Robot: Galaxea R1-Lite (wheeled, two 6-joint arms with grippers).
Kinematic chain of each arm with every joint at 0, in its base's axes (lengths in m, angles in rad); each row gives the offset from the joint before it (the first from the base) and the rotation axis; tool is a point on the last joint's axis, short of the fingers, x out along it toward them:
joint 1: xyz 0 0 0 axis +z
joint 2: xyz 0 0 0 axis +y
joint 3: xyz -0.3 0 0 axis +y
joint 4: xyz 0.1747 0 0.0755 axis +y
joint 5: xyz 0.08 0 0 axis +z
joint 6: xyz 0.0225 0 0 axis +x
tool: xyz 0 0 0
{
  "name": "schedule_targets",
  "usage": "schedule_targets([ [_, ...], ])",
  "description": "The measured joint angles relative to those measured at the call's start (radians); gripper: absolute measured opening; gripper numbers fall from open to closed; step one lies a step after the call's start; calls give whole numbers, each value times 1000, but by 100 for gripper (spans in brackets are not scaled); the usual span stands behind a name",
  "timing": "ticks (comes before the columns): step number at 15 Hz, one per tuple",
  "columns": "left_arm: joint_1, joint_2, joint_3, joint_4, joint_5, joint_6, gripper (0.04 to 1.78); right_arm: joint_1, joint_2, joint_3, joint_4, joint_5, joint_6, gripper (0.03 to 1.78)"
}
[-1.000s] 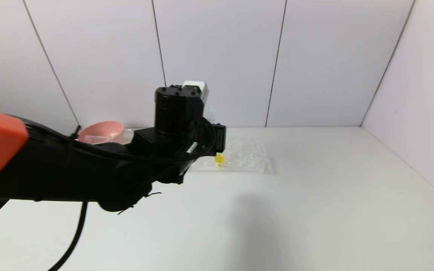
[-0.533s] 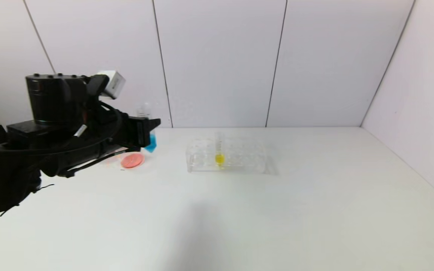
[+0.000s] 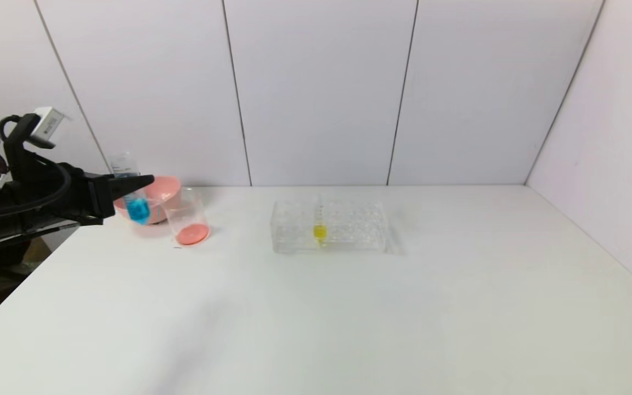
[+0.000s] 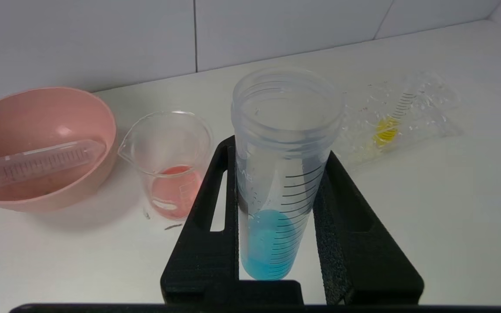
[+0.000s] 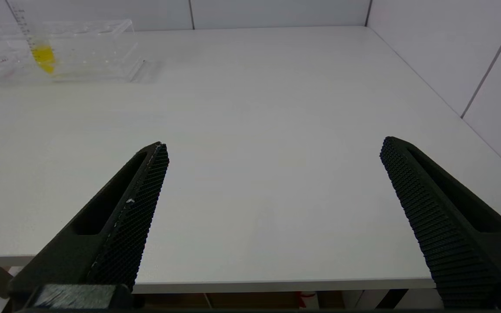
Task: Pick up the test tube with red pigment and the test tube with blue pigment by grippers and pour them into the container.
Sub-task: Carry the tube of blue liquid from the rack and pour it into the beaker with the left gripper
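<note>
My left gripper (image 3: 139,184) is shut on the test tube with blue pigment (image 3: 137,208) and holds it nearly upright above the table, just left of the container (image 3: 187,211). In the left wrist view the blue tube (image 4: 276,191) sits between the black fingers (image 4: 209,208). The container (image 4: 168,152) is a clear beaker with red liquid at its bottom. No tube with red liquid shows. My right gripper (image 5: 272,145) is open and empty over the table's front edge, out of the head view.
A pink bowl (image 3: 157,189) stands behind the blue tube; an empty clear tube (image 4: 37,161) lies in it. A clear tube rack (image 3: 349,225) mid-table holds a tube with yellow liquid (image 3: 320,231). Walls stand at the back and right.
My left arm has swung left from over the rack to beside the beaker and bowl, carrying the blue tube. The beaker and bowl are now uncovered.
</note>
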Motion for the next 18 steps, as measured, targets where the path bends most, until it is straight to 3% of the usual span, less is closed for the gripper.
schedule_targets([
  [2, 77, 28, -18, -2, -124, 42, 51, 0, 0, 0, 0, 0, 0, 177],
  [4, 114, 65, -53, -4, -170, 48, 51, -1, 0, 0, 0, 0, 0, 177],
  [14, 161, 358, -373, 9, -174, 70, 51, 0, 0, 0, 0, 0, 0, 177],
  [18, 159, 437, -533, 227, -174, 231, 51, -1, 0, 0, 0, 0, 0, 177],
])
